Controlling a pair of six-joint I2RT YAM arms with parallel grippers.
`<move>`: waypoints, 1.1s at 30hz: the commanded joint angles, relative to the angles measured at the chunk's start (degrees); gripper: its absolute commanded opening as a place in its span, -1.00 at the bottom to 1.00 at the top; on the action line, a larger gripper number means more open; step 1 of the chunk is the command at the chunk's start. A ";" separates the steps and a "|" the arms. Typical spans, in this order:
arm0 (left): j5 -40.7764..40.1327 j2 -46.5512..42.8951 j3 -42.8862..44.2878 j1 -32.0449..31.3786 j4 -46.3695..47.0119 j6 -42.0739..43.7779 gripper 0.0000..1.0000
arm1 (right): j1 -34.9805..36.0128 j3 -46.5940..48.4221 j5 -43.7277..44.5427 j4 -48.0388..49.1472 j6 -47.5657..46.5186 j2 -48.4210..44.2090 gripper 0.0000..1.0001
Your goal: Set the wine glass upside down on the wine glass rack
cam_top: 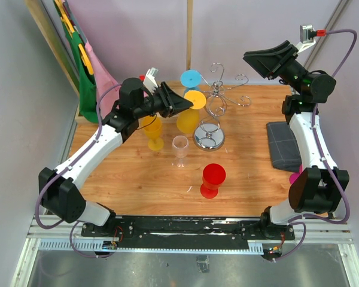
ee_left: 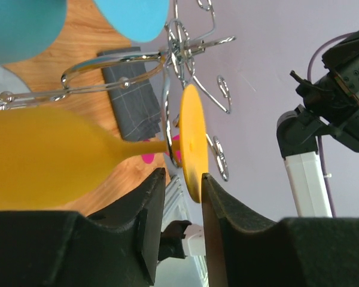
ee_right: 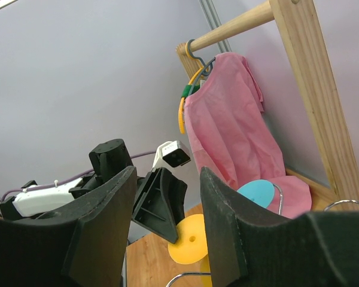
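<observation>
The chrome wine glass rack (cam_top: 218,95) stands at the back middle of the table on its round mirrored base (cam_top: 208,137). A yellow wine glass (cam_top: 188,119) is upside down at the rack's left side, its foot (cam_top: 195,99) uppermost. A blue glass (cam_top: 190,78) hangs behind it. My left gripper (cam_top: 189,104) is open, with its jaws either side of the yellow foot's rim (ee_left: 191,143); the rim touches one finger (ee_left: 210,197) only. The stem (ee_left: 149,147) lies by a rack wire (ee_left: 165,101). My right gripper (cam_top: 269,60) is open and empty, raised at the back right.
A second yellow glass (cam_top: 154,133), a clear glass (cam_top: 180,149) and a red glass (cam_top: 213,179) stand upright on the table in front of the rack. A grey cloth (cam_top: 284,146) lies at the right. A pink glass (cam_top: 295,177) is partly hidden behind the right arm. Clothes hang on a wooden frame (ee_right: 227,131) at the back left.
</observation>
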 commanded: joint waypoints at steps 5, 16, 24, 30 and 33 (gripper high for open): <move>-0.36 -1.31 0.51 -0.05 -3.55 2.63 -0.23 | -0.27 0.63 0.19 2.96 0.12 0.24 -0.03; -5.65 -5.34 4.92 0.80 -13.66 9.56 -0.09 | -0.27 0.70 0.09 3.16 0.27 0.41 -0.02; -8.18 -12.26 1.97 5.21 -18.16 10.76 -0.10 | -0.27 1.13 0.04 3.61 0.75 0.69 -0.02; -12.87 -15.67 2.71 7.32 -24.60 16.27 -0.10 | -0.27 0.58 0.26 4.39 1.22 0.94 -0.02; -13.72 -15.91 3.49 7.67 -27.21 19.40 -0.09 | -0.27 0.29 0.31 4.89 1.57 0.87 -0.02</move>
